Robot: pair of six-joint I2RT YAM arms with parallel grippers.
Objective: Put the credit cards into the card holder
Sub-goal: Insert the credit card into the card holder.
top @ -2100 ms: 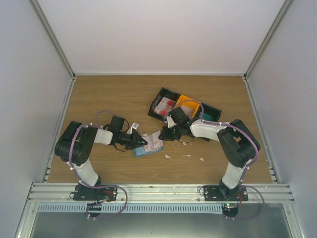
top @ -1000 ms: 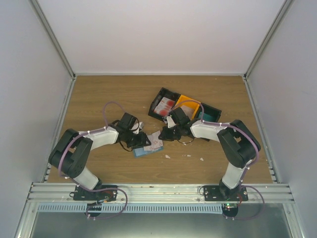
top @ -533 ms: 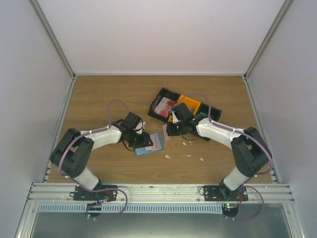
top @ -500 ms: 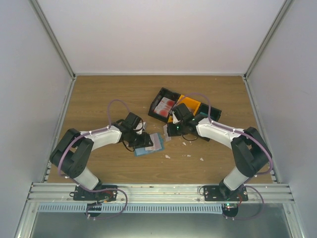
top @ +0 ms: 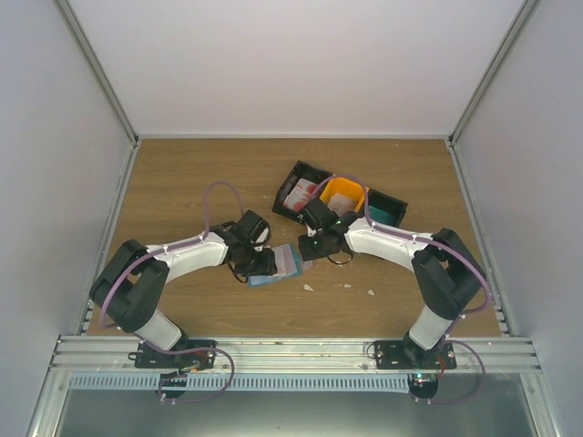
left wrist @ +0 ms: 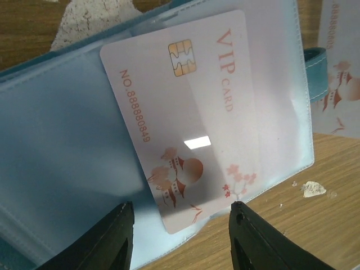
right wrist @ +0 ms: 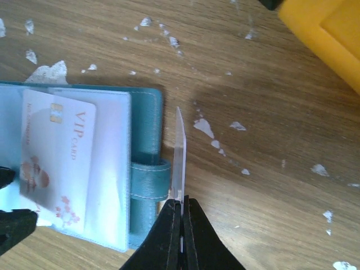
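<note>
- The right pincer (right wrist: 181,207) is pinched together on a thin white plastic credit card (right wrist: 180,149). It holds the card on edge, just at three o'clock of the holder's strap tab (right wrist: 151,180).
- The left pincer (left wrist: 181,209) has its black fingers (left wrist: 115,239) apart over the six o'clock edge of the open holder, with nothing clamped between them.
- The flat teal-blue wallet-like card holder (top: 269,276) lies open on the brown wooden table (top: 182,182) between the two pincers, at about seven o'clock from the tray.
- A white VIP card (left wrist: 191,112) with red blossom print lies slanted, on top of a frosted clear sleeve (left wrist: 275,112) of the holder.
- Irregular white scraps (right wrist: 205,128) dot the wood at three o'clock of the holder.
- Farthest is a black three-compartment plastic tray (top: 290,178) with an orange middle bin (top: 346,193). Red-blotched cards (top: 299,193) fill its ten o'clock end and teal cards (top: 387,215) its four o'clock end.
</note>
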